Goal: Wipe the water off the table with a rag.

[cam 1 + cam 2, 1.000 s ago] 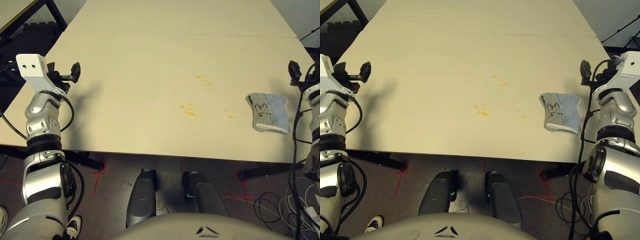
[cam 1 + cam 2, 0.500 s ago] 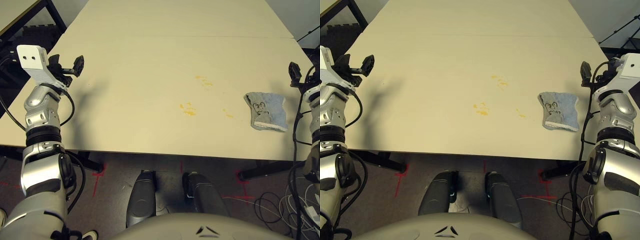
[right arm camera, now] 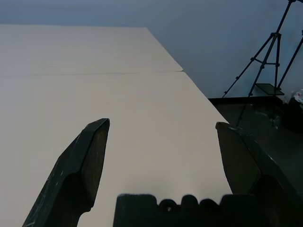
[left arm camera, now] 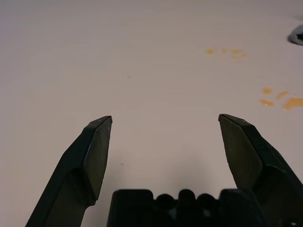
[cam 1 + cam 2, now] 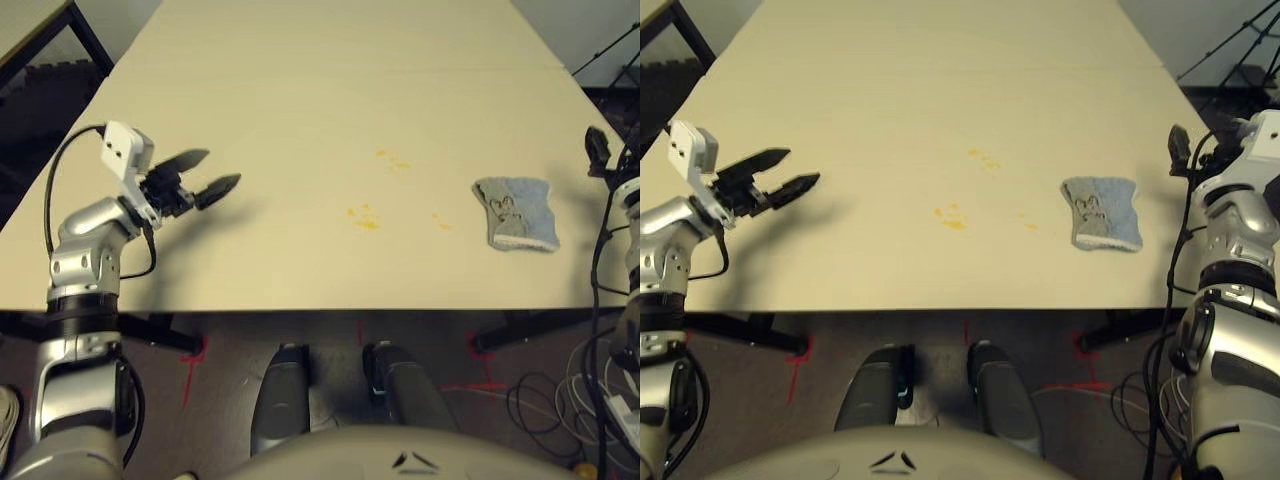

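Rag (image 5: 520,214), right of frame: flat on bench (image 5: 300,270); both grippers' fingers (image 4: 97,156) open, empty; best pinched mid-cloth, from above.

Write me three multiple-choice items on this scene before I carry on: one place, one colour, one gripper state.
1. Where is the rag?
A) Between the splotches and the right gripper
B) Under the left gripper
C) On the floor

2. What colour are the splotches?
A) Green
B) Yellow-orange
C) Red

3. How are the left gripper's fingers?
A) Shut
B) Clamped on the rag
C) Open, empty

1 A: it lies right of the splotches.
2 B: yellow-orange marks on the pale table.
3 C: a wide gap, nothing between.
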`<state>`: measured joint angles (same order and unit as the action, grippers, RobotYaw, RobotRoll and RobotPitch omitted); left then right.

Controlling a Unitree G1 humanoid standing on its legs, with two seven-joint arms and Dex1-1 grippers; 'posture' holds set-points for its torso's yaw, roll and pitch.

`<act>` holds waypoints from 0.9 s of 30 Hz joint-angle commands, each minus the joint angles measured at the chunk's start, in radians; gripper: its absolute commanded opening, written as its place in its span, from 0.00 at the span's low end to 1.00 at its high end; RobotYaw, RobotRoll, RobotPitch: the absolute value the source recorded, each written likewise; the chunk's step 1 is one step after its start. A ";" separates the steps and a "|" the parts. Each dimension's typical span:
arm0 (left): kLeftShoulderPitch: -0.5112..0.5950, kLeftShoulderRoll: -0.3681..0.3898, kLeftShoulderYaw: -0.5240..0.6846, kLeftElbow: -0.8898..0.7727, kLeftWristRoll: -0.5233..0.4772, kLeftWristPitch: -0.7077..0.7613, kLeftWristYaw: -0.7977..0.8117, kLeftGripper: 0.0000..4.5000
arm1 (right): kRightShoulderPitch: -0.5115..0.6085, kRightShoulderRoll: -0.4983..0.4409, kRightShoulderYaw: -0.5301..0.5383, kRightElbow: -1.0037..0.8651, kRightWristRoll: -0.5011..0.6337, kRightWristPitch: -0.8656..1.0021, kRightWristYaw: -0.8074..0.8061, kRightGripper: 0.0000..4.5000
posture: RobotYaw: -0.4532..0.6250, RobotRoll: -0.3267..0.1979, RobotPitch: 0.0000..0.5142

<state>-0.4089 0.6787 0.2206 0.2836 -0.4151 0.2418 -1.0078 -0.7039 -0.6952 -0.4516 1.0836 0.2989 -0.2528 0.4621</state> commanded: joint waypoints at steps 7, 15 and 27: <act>0.080 0.022 -0.035 -0.065 0.001 0.007 -0.075 1.00 | 0.030 -0.001 -0.011 -0.042 0.018 0.013 -0.008 0.99 | 0.47 0.62 0.27; 0.081 0.018 -0.034 -0.070 0.008 -0.002 -0.063 1.00 | 0.017 0.004 0.009 -0.048 0.009 0.027 0.007 0.99 | 0.47 0.62 0.27; 0.107 0.016 -0.044 -0.110 0.011 0.001 -0.065 1.00 | 0.026 -0.027 0.035 -0.118 0.020 0.168 0.136 0.99 | 0.49 0.62 0.27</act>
<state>-0.3154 0.6868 0.1900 0.1998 -0.4124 0.2422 -1.0706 -0.6886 -0.6997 -0.4233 0.9914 0.3079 -0.1282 0.5667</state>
